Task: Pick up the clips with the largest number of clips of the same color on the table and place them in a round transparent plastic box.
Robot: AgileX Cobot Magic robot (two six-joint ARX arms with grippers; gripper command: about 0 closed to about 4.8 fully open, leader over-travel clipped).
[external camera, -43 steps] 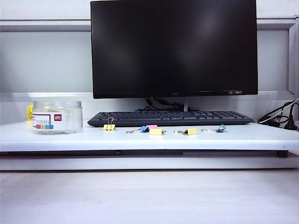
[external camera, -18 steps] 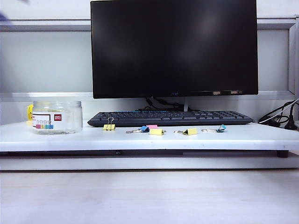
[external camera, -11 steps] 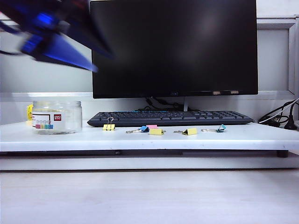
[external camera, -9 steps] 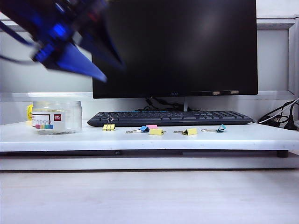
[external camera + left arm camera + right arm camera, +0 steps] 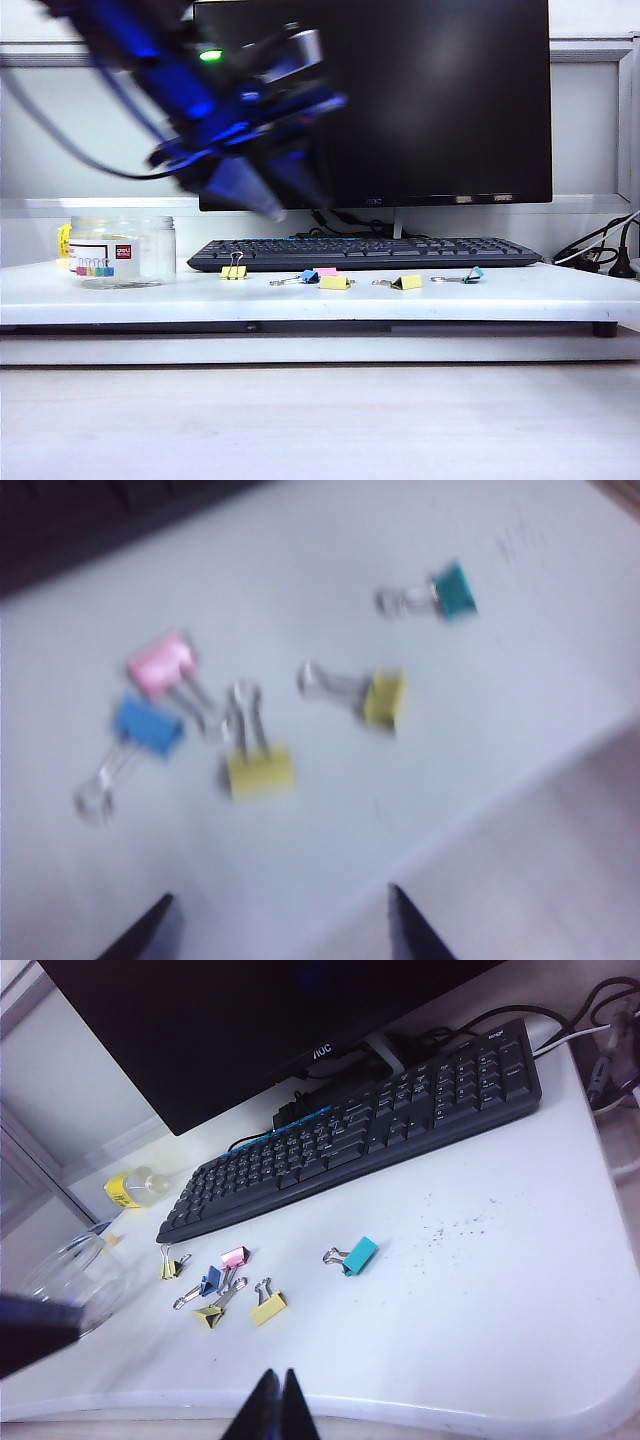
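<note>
We're approaching: left gripper, jaws spread, hovers above small yellow binder clips; right gripper pressed together; next descend, pinch.

The left arm is a motion-blurred blue and black smear in the exterior view, and its gripper shows no clear outline there. The whole left wrist view is blurred, softening the clips; only two dark fingertips show, cut off at the picture's edge. The jar is partly hidden behind a dark blurred shape.
</note>
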